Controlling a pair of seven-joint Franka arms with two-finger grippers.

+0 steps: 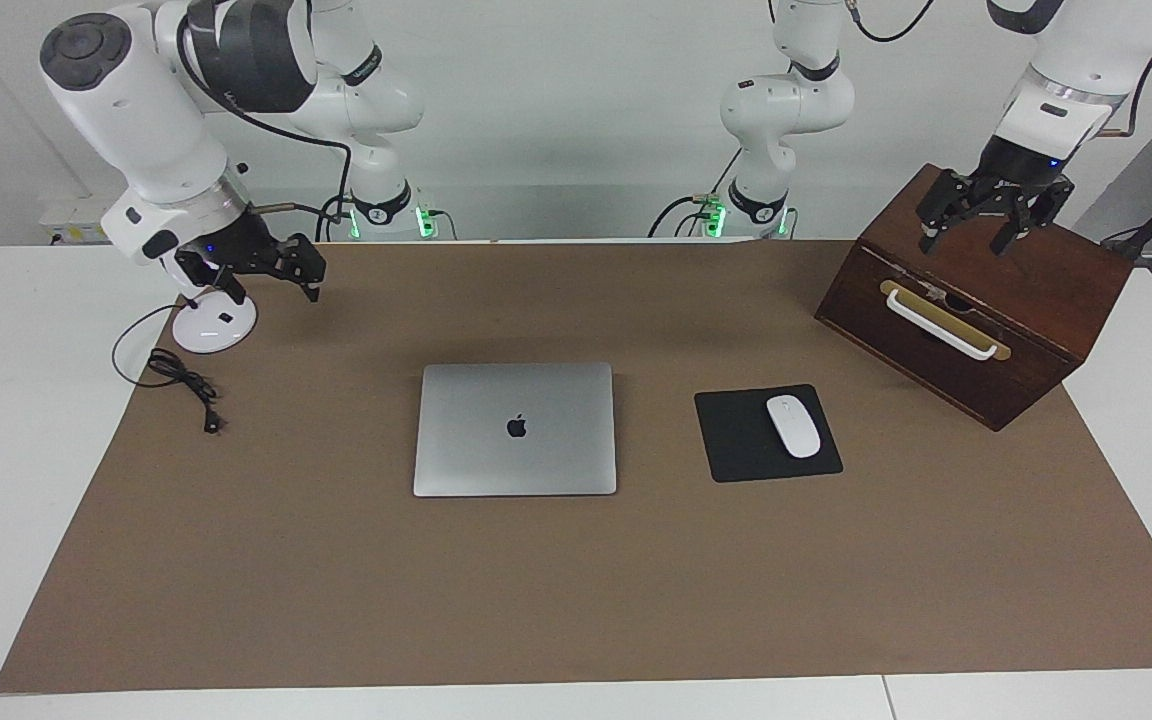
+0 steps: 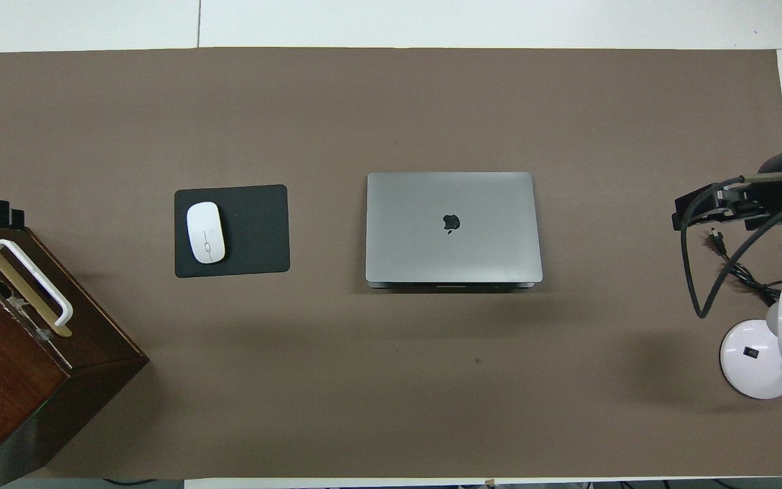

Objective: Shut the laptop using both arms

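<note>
White walls back a long table covered by a brown mat [image 1: 576, 600], and we look at it from across the table and from high above. At the middle of the mat lies the laptop [image 1: 515, 429], a thin silver-grey slab with its lid flat down and the dark apple logo facing up. No keyboard shows, so we judge the closing already done.

Beside it, toward the left arm's end of the table, a black mouse pad [image 1: 741, 440] carries a white mouse [image 1: 794, 426]. Nearer to the robots at that end stands a dark wooden box [image 1: 976, 310], turned at an angle, with a white handle [image 1: 939, 323] on its front.

We see the left gripper [image 1: 991, 215] hanging over the top of that box, its two fingers spread apart and holding nothing. The right gripper [image 1: 271, 270] hovers over the mat's corner at the right arm's end, fingers also spread and empty. Just beside it on the table sit a round white lamp base [image 1: 213, 323] and a loose black cable [image 1: 181, 380].

Both grippers are well apart from the laptop, one at each end. We read this as the arms still moving, clear of the work, leaving the closed lid free and untouched.
</note>
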